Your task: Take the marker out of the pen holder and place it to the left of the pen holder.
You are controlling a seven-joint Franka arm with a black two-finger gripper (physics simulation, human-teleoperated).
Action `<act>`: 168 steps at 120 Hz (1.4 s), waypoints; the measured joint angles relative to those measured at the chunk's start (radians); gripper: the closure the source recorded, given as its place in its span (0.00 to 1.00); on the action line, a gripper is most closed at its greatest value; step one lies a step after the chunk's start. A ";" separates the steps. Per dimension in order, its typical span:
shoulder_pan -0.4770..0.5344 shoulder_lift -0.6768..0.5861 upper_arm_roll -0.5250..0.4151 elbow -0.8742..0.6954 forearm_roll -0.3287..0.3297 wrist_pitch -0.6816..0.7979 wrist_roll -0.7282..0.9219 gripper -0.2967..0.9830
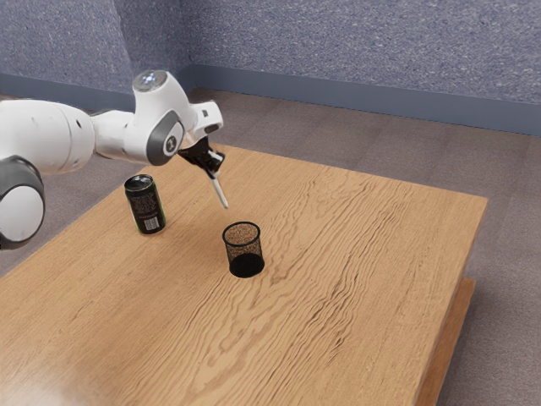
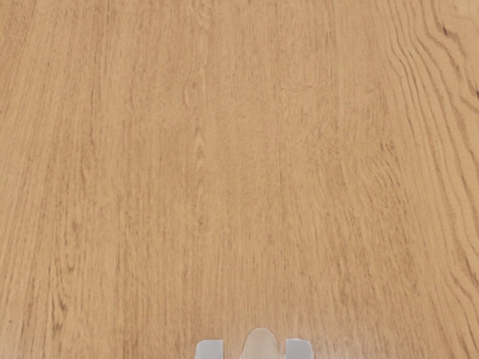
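One slim, smooth white marker (image 1: 220, 193) hangs from the hand (image 1: 215, 170) in the exterior view, its shaft a plain narrow rod. Near it, toward the viewer, stands the pen holder (image 1: 245, 250), an upright cup of fine black mesh with a round dark rim and a solid-looking dark base. Toward the exterior view's left is a black can (image 1: 145, 205), cylindrical, with a metallic top, thin green edging and a pale barcode patch. The tabletop (image 1: 363, 254) is honey-coloured wood with flowing dark grain; behind it are a speckled blue-grey wall (image 1: 338, 51) and a brownish floor (image 1: 507, 199). The marker's long axis is steep but tilted, the free lower end pointing down and slightly toward the exterior view's right, outside the pen holder. The white arm (image 1: 51, 135), with dark grey joint covers, reaches in from the exterior view's left, and its black hand slants downward, closed around the marker's upper part.

In the wrist view, straight, fine wood grain runs under the hand, bolder and wavier along one side. Two pale grey fingertips (image 2: 209, 350) flank a rounded, cream-coloured end of the marker.
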 joint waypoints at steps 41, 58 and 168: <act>0.042 0.087 -0.020 -0.004 -0.014 0.217 0.113 0.81; 0.035 0.013 -0.021 -0.087 -0.035 0.240 0.158 0.56; -0.094 -0.720 0.019 -0.175 0.078 -0.942 0.009 0.24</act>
